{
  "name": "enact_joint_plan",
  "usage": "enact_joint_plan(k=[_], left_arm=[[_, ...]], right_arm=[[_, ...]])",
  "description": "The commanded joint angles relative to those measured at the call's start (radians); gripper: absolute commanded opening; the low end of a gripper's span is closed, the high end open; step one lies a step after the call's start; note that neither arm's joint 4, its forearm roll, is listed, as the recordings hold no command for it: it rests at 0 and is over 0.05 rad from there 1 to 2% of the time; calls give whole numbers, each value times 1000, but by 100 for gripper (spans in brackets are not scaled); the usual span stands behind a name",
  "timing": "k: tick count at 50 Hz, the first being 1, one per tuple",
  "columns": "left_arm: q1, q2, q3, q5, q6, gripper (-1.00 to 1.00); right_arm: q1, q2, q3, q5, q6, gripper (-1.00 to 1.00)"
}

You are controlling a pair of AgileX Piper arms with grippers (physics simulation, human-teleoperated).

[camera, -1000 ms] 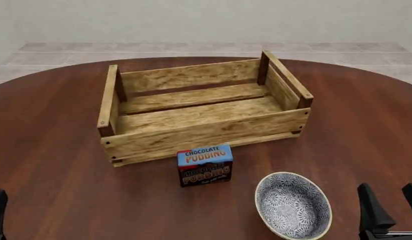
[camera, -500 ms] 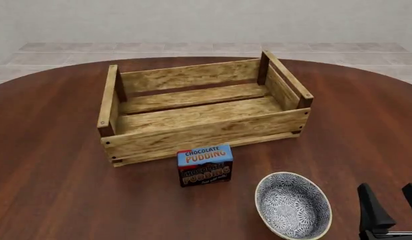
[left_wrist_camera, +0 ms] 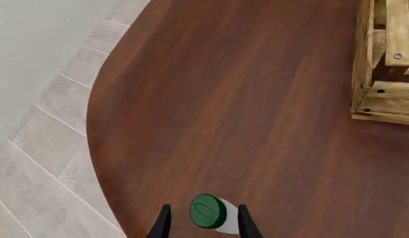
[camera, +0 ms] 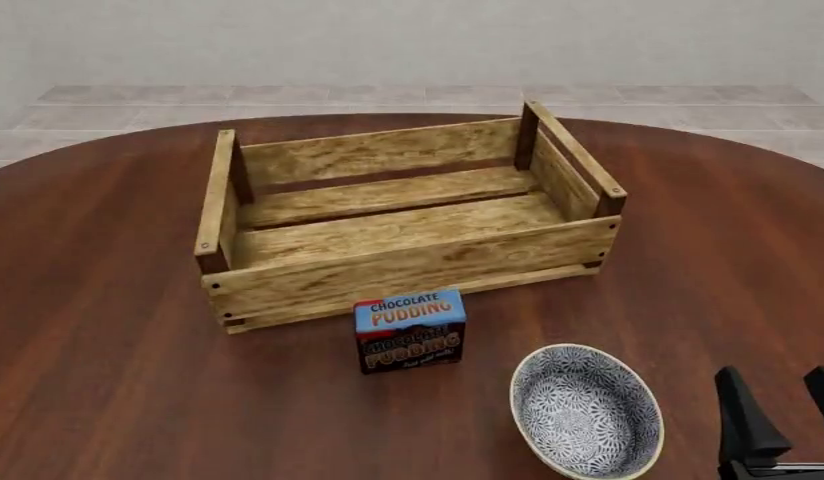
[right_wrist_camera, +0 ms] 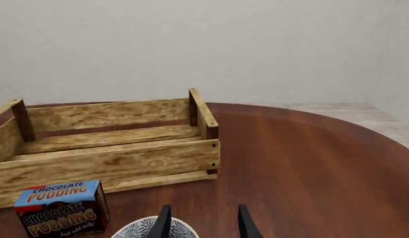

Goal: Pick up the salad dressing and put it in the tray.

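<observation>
A round dark-wood table (camera: 105, 330) stands on a pale tiled floor (left_wrist_camera: 39, 163) before a plain light wall. The salad dressing (left_wrist_camera: 215, 214), a small whitish bottle with a green cap, shows only in the left wrist view: it stands on the table near the rounded edge, between the two dark fingers of the left gripper (left_wrist_camera: 201, 223). The jaws are spread to either side of the bottle; whether they touch it cannot be told. The tray (camera: 399, 220), a slatted light-wood crate with dark corner posts, sits mid-table, well apart from the bottle. Just in front of its near wall stands the Chocolate Pudding box (camera: 409, 330). Nearer and to the right lies the blue-patterned bowl (camera: 586, 412). The right gripper (camera: 780, 420) hangs at the near right, just beside the bowl, its jaws parted and holding nothing.
</observation>
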Motion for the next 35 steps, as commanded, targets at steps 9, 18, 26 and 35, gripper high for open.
enact_joint_plan(k=[9, 18, 26, 35], left_arm=[[89, 166, 197, -250, -7, 100], [117, 233, 240, -324, 6, 100], [149, 305, 270, -395, 32, 100], [163, 367, 286, -444, 20, 100]], right_arm=[[0, 0, 0, 0, 0, 100], [0, 0, 0, 0, 0, 100], [0, 0, 0, 0, 0, 100], [0, 0, 0, 0, 0, 100]])
